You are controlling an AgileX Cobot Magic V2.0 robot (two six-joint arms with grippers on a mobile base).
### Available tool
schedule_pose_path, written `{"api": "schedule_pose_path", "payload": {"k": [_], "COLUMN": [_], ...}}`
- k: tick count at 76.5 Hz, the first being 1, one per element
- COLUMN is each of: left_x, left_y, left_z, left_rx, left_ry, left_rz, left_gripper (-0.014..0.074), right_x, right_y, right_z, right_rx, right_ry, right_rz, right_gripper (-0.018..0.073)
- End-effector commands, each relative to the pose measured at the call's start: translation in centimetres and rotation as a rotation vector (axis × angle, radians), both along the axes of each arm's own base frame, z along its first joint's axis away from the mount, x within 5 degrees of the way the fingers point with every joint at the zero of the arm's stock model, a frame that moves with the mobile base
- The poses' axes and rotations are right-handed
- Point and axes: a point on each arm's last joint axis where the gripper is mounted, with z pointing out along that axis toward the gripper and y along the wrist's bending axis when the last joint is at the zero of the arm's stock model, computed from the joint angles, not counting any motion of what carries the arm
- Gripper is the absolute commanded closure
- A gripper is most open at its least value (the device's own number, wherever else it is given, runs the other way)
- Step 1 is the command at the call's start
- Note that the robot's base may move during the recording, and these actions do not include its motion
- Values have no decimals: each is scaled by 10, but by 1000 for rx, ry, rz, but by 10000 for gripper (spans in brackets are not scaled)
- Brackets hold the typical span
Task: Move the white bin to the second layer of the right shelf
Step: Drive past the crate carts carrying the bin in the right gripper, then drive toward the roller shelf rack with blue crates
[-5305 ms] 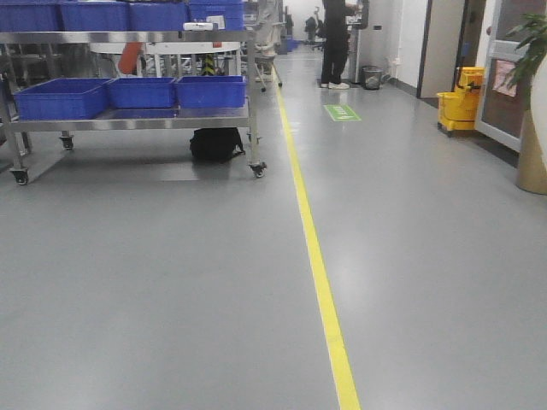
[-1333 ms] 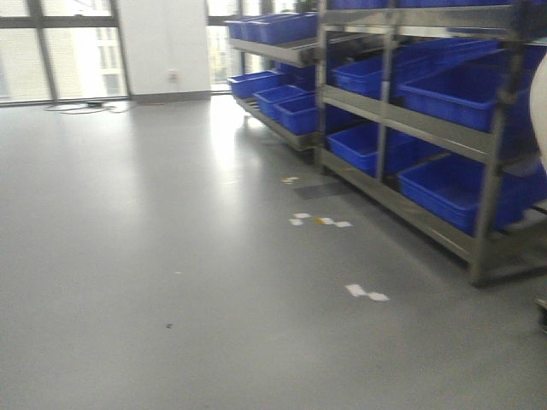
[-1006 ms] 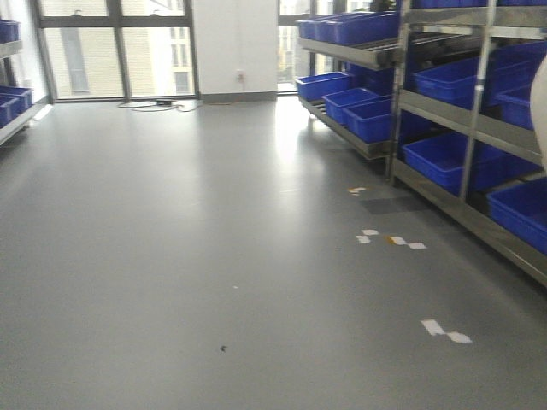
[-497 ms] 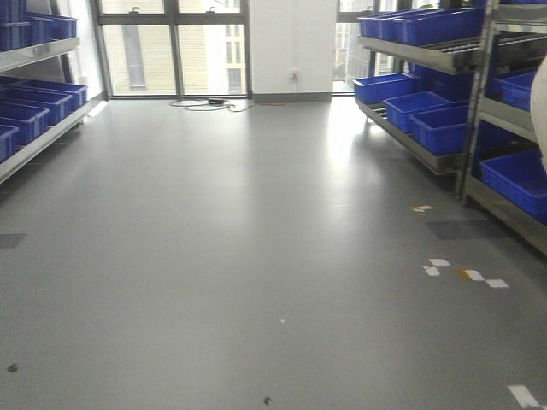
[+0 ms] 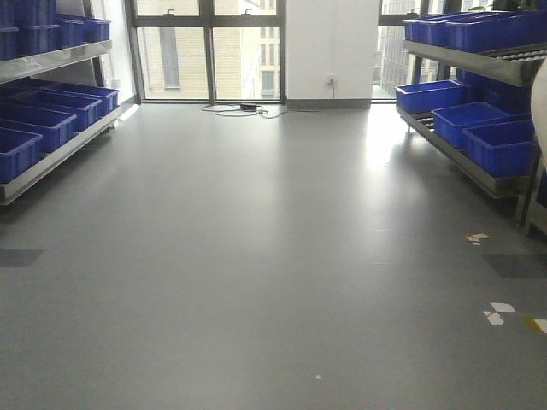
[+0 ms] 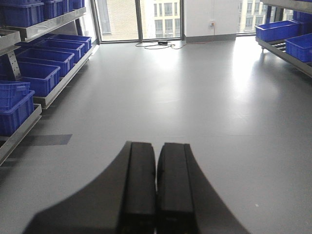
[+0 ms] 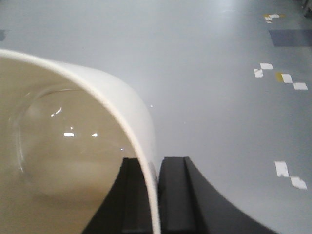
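Grey floor point(image 5: 273, 256), open between racks point(image 5: 51, 162) — right hand point(image 7: 157, 165) pinching white bin point(image 7: 73, 146) rim

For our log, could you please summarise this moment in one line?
right hand: shut on bin; left hand: shut, empty; bin: unshelved

Daylight comes in through the windows point(image 5: 209, 51) at the far wall. Below the windows the grey floor point(image 5: 256, 282) carries pale glare patches that dim farther from them. The front view is soft and slightly hazy. In the right wrist view, small highlights glint inside the glossy white bin point(image 7: 73, 146), and its near rim is out of focus.
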Motion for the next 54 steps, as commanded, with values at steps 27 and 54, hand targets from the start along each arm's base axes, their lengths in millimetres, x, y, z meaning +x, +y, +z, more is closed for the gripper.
{"api": "schedule_pose_path", "payload": {"k": [27,54], "left_x": [1,1], "left_y": [0,0], "left_z": [-4,-4], "left_rx": [-9,-9], "left_ry": [-66,-66], "left_rz": [-1,-1], "left_gripper": [512,512], "right_x": [3,3], "right_y": [0,0], "right_z": [16,16], "right_rx": [12,12], "right_ry": [-110,-110], "right_rz": [-6,-6], "right_gripper": [511,511]}}
